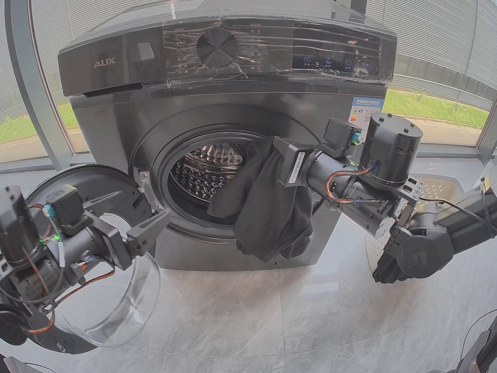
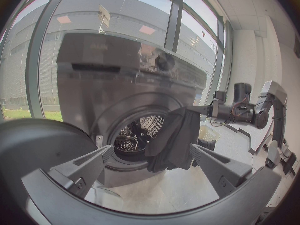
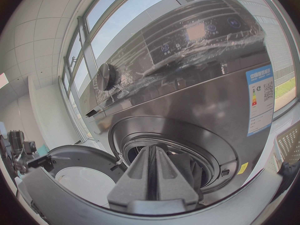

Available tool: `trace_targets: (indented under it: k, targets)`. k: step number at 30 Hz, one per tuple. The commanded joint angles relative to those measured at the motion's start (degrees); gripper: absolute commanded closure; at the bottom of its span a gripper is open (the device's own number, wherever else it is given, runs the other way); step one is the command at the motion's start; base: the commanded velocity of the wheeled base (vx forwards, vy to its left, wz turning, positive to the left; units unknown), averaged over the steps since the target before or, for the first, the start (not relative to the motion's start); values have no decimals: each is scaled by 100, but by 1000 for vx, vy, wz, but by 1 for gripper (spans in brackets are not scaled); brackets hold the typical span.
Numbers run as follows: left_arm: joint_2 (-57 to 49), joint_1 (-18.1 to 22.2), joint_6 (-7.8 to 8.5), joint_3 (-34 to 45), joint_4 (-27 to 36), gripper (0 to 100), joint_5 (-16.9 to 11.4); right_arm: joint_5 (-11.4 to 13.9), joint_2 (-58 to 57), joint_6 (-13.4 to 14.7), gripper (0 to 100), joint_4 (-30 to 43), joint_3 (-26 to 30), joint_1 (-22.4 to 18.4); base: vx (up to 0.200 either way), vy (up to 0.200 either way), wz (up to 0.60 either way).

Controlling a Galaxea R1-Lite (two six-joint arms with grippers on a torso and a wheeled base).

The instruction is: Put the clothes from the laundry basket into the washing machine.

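black garment [image 1: 269, 203], soft matte cloth in loose folds, pinched at its top in the right gripper [image 1: 277, 146], whose dark ribbed fingers [image 3: 139, 172] are pressed together on the fabric; it hangs at the right side of the washing machine [image 1: 222, 99] opening, part across the mouth, the lower folds drooping outside over the front panel below the rim. drum [image 1: 207, 169]: perforated bright metal, seen behind the cloth. door [image 1: 88, 187]: round, dark-rimmed, swung fully open toward the robot's left, its clear domed glass bowl [image 1: 124, 296] facing out. left gripper [image 1: 145, 205]: claw spread wide, holding nothing, just in front of the open door and well apart from the garment. control panel [image 1: 279, 53]: glossy black, wrapped in crinkled plastic film, with a round knob [image 1: 217, 47]. energy label [image 1: 365, 112]: blue and white sticker on the upper right of the front. laundry basket [image 1: 440, 187]: pale perforated plastic, on the floor to the machine's right, mostly hidden behind the right arm. floor [image 1: 259, 317]: polished grey stone-look tiles. tall windows behind the machine.
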Motion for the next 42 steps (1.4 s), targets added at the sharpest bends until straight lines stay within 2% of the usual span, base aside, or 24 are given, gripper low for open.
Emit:
trace_targets:
  k: [1,3,4,6,10,13,16,17,24,27,29,32,37,42]
  targets:
    - [1633,-234,-85,101,-852,0,129,-41,404,57,100,7,-286,26,0,0,0]
    - [1853,-252,-85,110,-1142,0,129,-50,447,66,100,-2,-295,26,0,0,0]
    - [2134,-304,-93,171,-1546,0,120,-50,474,66,100,-72,-304,26,0,0,0]
    - [2406,-401,-85,277,-1907,0,103,-59,527,74,100,-116,-339,35,0,0,0]
    - [2881,-463,-120,374,-2399,0,33,-85,614,74,100,-134,-409,70,0,0,0]
    - [3110,-480,-304,382,-2592,0,-108,-208,641,74,100,-134,-488,132,0,0,0]
    - [3197,-559,-445,400,-2610,0,-196,-217,702,83,100,-143,-576,149,0,0,0]
    - [3285,-612,-542,400,-2619,0,-231,-226,711,83,100,-187,-611,167,0,0,0]
    - [3672,-744,-726,347,-2768,0,-258,-243,790,83,100,-222,-638,211,0,0,0]
    - [4164,-858,-885,268,-3287,0,-310,-243,825,74,100,-301,-638,211,0,0,0]
    - [4481,-858,-920,163,-3673,0,-284,-243,852,74,100,-318,-629,229,0,0,0]
    - [4736,-823,-990,-4,-3744,0,-275,-243,861,74,100,-371,-603,272,0,0,0]
    - [4841,-832,-1377,-233,-3735,0,-266,-252,861,74,100,-380,-603,281,0,0,0]
    - [4876,-823,-1473,-488,-3735,0,-266,-252,861,74,100,-389,-594,316,0,0,0]
